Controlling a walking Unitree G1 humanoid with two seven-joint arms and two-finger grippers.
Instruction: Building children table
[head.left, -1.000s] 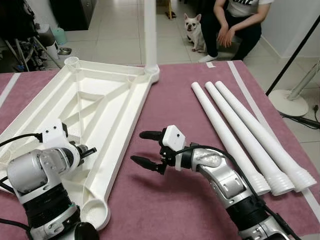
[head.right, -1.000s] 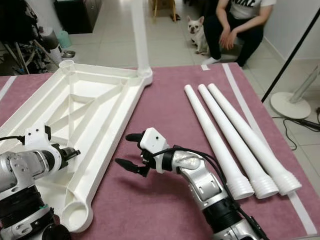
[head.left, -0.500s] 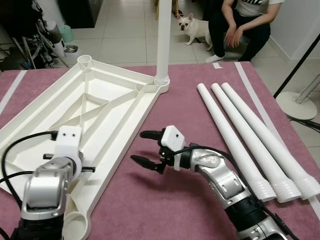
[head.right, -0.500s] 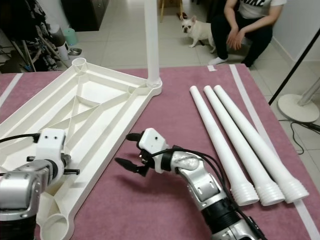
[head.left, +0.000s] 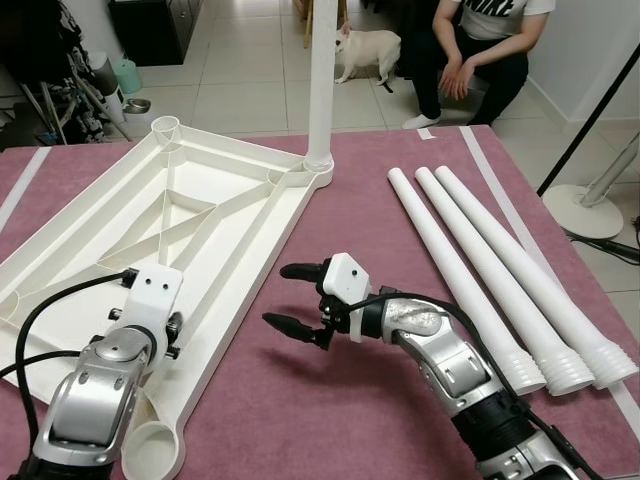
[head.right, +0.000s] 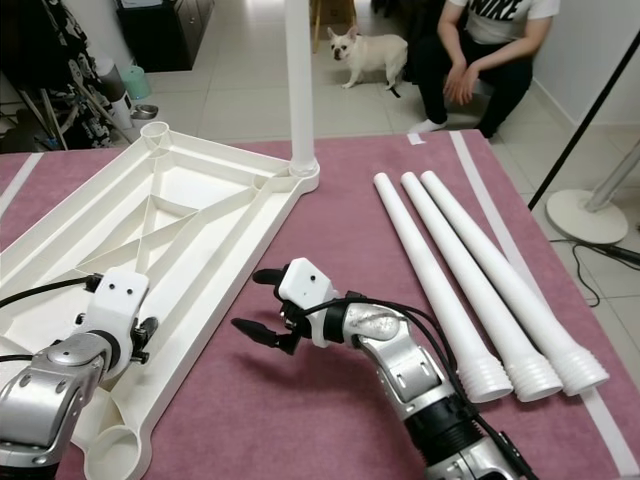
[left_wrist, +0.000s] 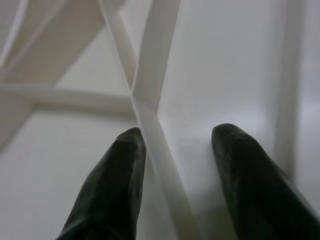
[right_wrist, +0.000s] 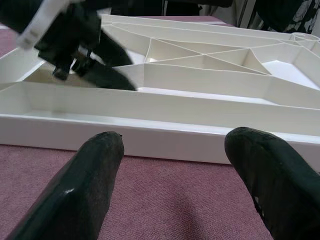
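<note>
The left pincer (left_wrist: 172, 165) has swung down into the upturned white tabletop (head.left: 200, 215), fingers wide astride a rib, while the right pincer (head.left: 292, 297) stays wide beside its edge, three loose legs (head.left: 490, 270) unfitted

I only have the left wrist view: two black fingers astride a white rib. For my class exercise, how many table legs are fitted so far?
Observer: One. A single white leg stands upright in a far corner socket of the upturned tabletop.
Operator: Where are the others?
Observer: Three loose legs lie side by side on the maroon cloth, on the robot's right of the tabletop.
Operator: And the right hand?
Observer: The right hand is open above the cloth beside the tabletop's long edge, holding nothing.
Operator: Which part is my left hand over?
Observer: The left hand is over the tabletop's near end, close to an empty corner socket.
</note>
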